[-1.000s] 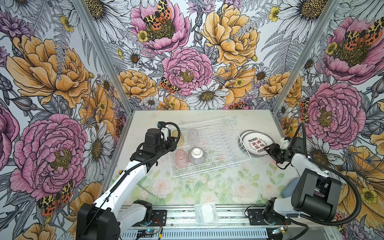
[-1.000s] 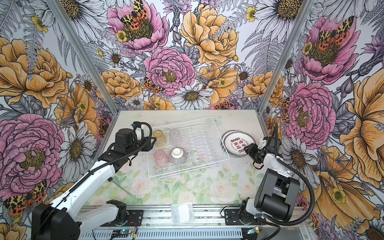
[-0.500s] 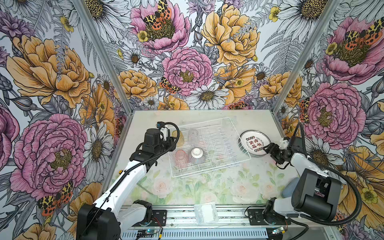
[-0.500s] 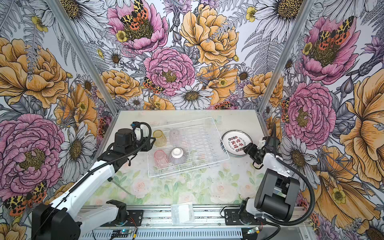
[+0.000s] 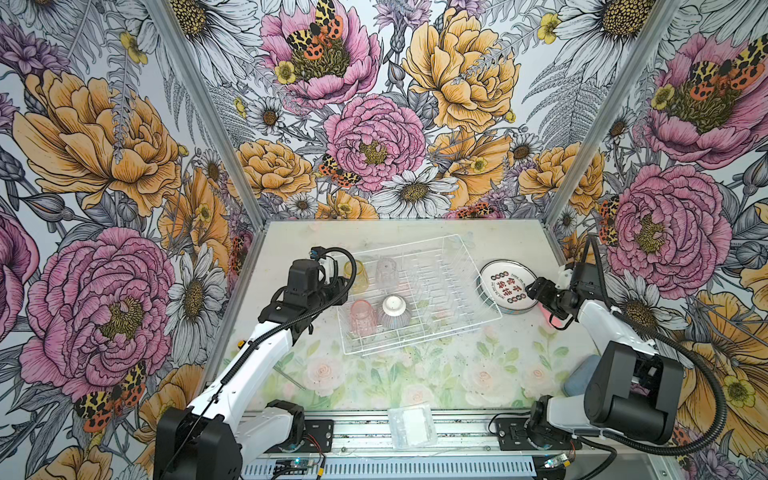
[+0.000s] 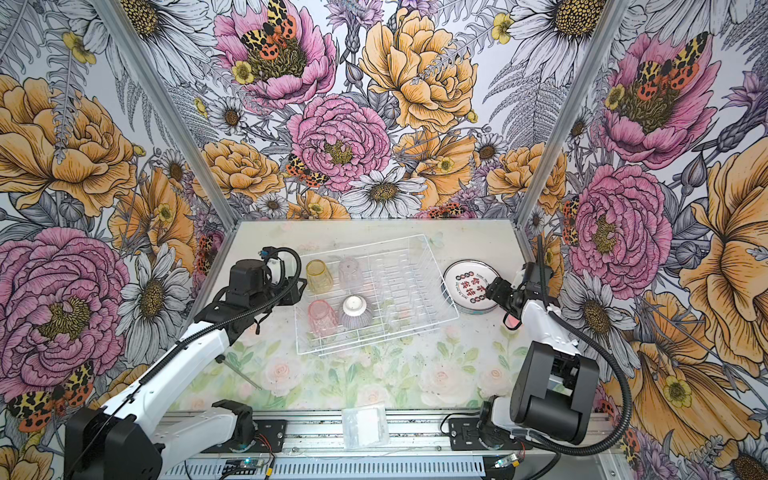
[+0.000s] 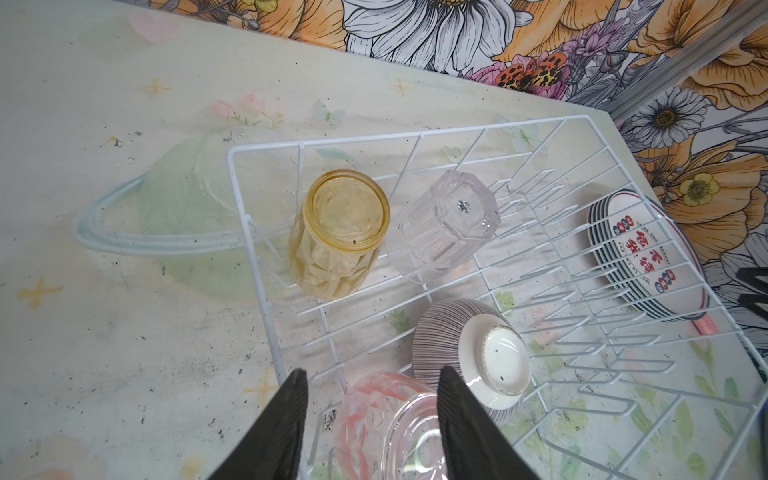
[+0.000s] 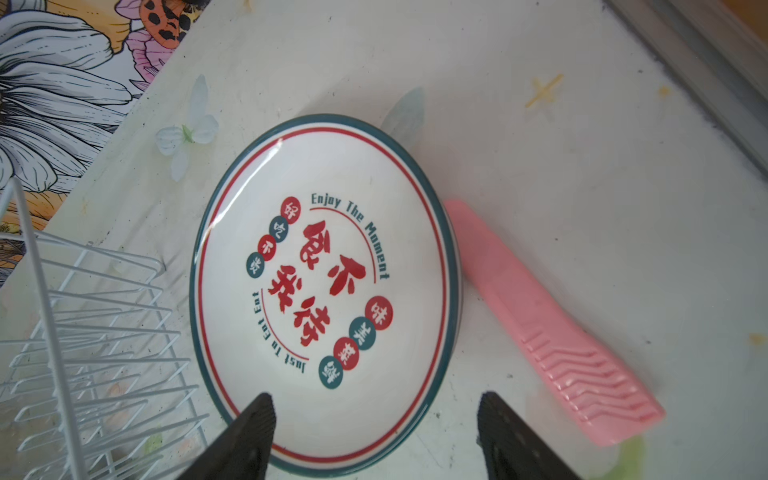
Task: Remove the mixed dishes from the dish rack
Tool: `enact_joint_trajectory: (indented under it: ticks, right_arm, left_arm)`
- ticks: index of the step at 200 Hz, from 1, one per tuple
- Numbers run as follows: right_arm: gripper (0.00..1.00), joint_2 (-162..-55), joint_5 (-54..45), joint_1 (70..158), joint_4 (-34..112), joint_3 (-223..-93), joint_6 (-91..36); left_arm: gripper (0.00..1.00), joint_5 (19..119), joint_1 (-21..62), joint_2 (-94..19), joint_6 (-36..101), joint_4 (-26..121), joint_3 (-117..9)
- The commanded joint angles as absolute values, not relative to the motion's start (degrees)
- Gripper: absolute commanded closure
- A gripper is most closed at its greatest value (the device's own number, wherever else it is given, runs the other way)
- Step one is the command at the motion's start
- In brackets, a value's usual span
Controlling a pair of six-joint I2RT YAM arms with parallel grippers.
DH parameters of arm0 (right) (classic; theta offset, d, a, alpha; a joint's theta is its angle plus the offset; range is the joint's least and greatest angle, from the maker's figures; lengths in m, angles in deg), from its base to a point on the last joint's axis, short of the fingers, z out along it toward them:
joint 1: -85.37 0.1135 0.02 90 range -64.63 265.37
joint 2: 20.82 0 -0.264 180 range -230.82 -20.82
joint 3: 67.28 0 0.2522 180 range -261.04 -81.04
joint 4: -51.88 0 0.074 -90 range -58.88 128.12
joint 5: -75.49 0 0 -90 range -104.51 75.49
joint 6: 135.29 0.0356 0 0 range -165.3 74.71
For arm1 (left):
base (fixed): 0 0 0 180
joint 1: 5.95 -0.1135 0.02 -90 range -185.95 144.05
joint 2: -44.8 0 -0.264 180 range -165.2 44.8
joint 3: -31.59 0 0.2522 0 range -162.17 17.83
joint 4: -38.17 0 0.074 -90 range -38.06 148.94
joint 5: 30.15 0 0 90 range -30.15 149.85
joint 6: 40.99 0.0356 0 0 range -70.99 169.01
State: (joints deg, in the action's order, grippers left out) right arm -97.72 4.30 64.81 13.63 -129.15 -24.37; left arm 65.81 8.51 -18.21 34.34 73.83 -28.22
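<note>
The left arm stretches forward to the dish rack [image 5: 440,291], the left gripper [image 7: 372,372] half-spread and empty over the pink tumbler [image 7: 386,424]. It, the yellow tumbler [image 7: 340,232] and the clear tumbler [image 7: 449,224] stand base-up, long axes upright, beside the foot-up bowl [image 7: 469,353]. The plates [image 8: 328,270] lie stacked, face-up, just right of the rack. The right gripper [image 8: 374,399] is low at their rim, jaws wide, empty.

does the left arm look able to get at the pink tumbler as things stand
Probably yes. The pink tumbler stands upside down by the dish rack's left wall, in line with the left arm's open jaws, with nothing over it. The ribbed bowl close beside it may crowd one jaw.
</note>
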Motion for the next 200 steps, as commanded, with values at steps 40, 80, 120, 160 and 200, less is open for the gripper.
enact_joint_trajectory:
  ticks: [40,80,120,160,200]
  right_arm:
    - [0.39,-93.72,12.23,73.28,11.11,-136.91,-28.09]
    - [0.46,-98.45,12.52,79.87,10.87,-138.49,-30.21]
    - [0.51,-103.06,10.58,83.65,10.87,-140.67,-31.01]
    - [0.59,-105.88,9.77,85.4,10.96,-141.94,-31.25]
    - [0.65,-107.31,9.41,86.15,10.96,-142.21,-31.31]
  left_arm:
    - [0.6,61.41,7.83,-18.71,32.26,78.76,-26.07]
    - [0.66,60.62,7.7,-18.61,31.71,79.53,-24.5]
    - [0.71,60.72,7.74,-19.91,31.52,79.12,-24.28]
    - [0.74,61.49,7.58,-20.84,31.43,77.74,-23.65]
    - [0.77,62.76,7.17,-21.82,31.52,75.67,-23.32]
